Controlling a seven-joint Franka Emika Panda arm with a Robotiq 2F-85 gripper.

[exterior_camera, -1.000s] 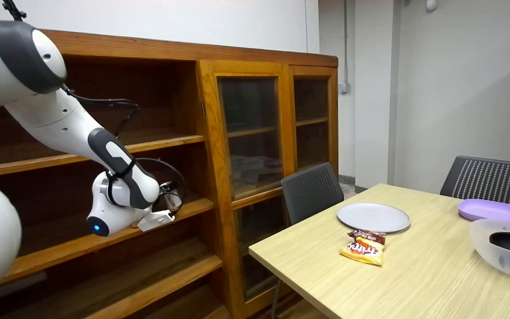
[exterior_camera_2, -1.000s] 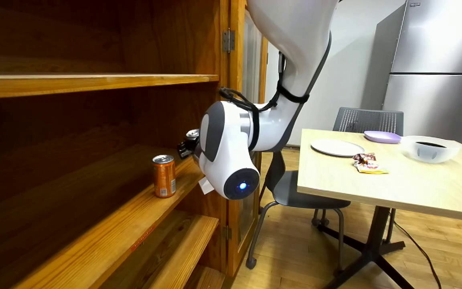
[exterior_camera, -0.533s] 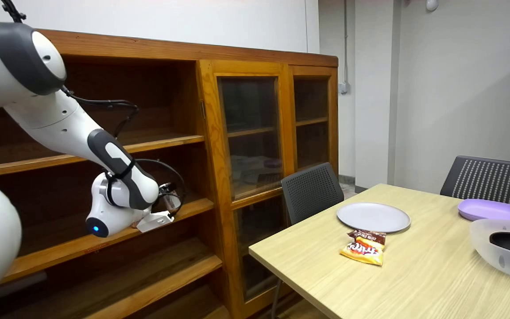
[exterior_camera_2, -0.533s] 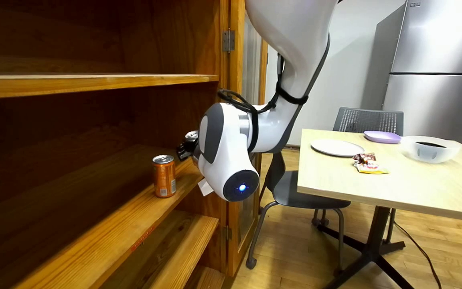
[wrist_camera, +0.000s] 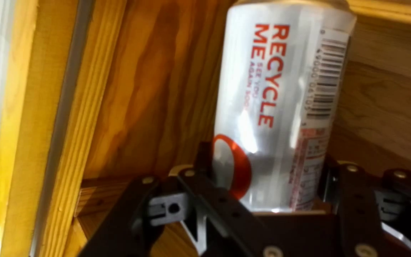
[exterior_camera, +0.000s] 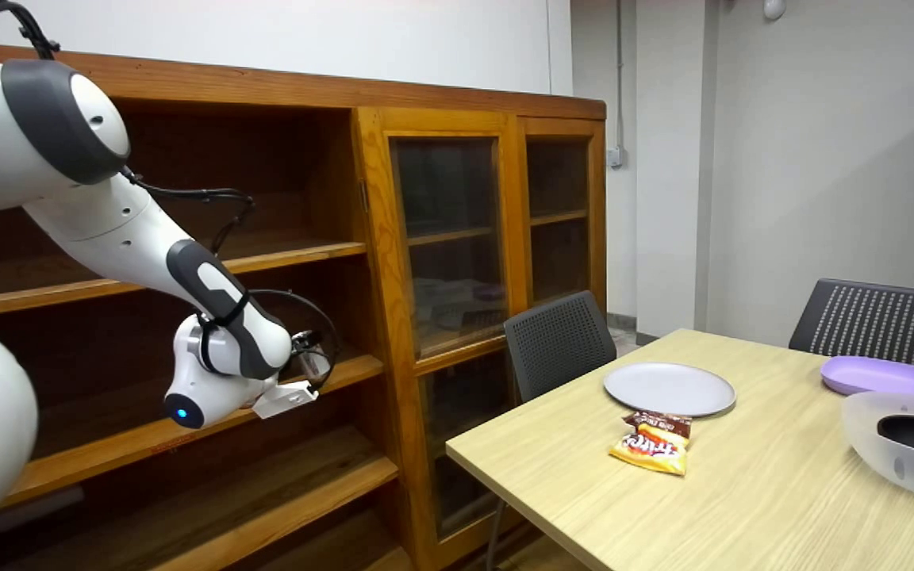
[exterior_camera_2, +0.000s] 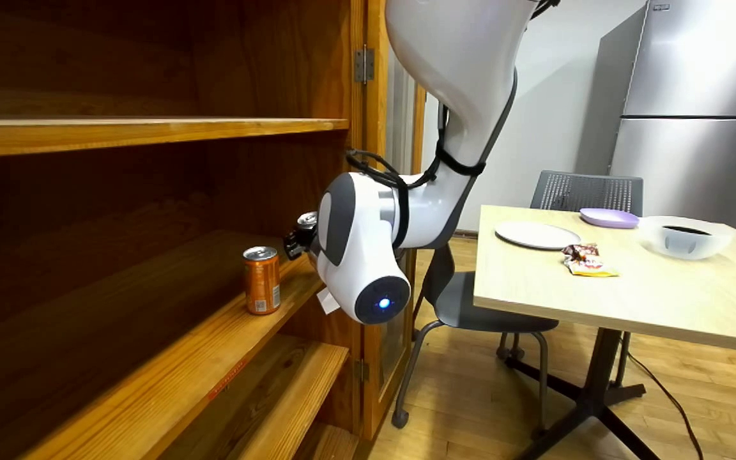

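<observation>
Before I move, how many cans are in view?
2: the silver can in the pincer and the orange can upright on the shelf. Others may be hidden behind the arm.

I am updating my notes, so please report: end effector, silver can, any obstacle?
End effector closed on silver can. Contact with shelf: cannot tell. Orange can upright on shelf, nearby: possible obstacle.

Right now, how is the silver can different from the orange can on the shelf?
Colour: the silver can is silvery with red lettering, while the orange can is mostly orange. Support: the silver can is gripped between the fingers of the gripper, whereas the orange can stands upright on the shelf, apart from the gripper. Both are drink cans with silvery tops.
</observation>
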